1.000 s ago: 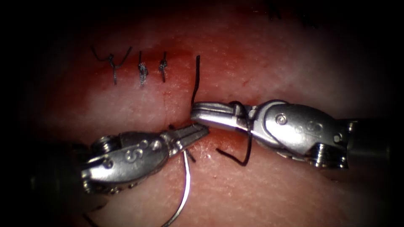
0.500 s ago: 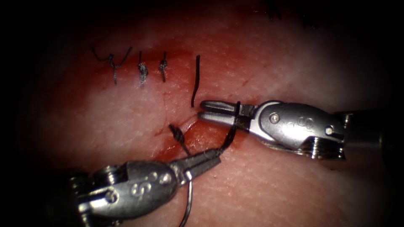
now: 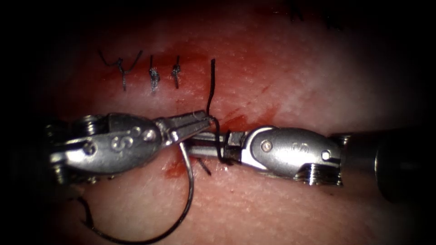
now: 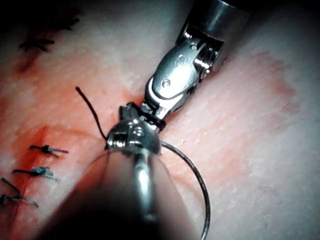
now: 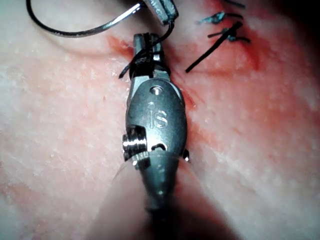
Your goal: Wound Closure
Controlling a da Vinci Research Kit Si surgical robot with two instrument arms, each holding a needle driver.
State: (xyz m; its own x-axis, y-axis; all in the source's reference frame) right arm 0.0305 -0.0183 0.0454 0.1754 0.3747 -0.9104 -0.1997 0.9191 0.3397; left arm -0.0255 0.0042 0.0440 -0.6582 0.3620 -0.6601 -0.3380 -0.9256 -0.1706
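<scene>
My left tool (image 3: 205, 120) lies across the red part of the tissue (image 3: 290, 77), jaws shut on the curved needle (image 3: 190, 190) near one end. The needle hangs free of the tissue and arcs down toward the lower left; it also appears as needle (image 4: 197, 185) and needle (image 5: 70, 32). Black thread (image 3: 221, 149) is wound round my right tool (image 3: 193, 149) near its tip, just under the left tool's tip. A short thread tail (image 3: 211, 86) rises from the left tool's tip. The wrist views show left tool (image 4: 131, 131) and right tool (image 5: 149, 42) with thread wraps (image 5: 137, 62).
Three tied stitches (image 3: 153, 75) with cut ends sit in a row at the upper left, also as stitches (image 4: 42, 160). Red fluid (image 3: 236, 121) stains the tissue around the tools. The right tool's body (image 4: 172, 85) comes in just beyond the left tool's tip.
The left tool rose from the lower left, carrying the needle, and now lies above the right tool's tip. The right tool moved down and left with the thread still wound round it.
</scene>
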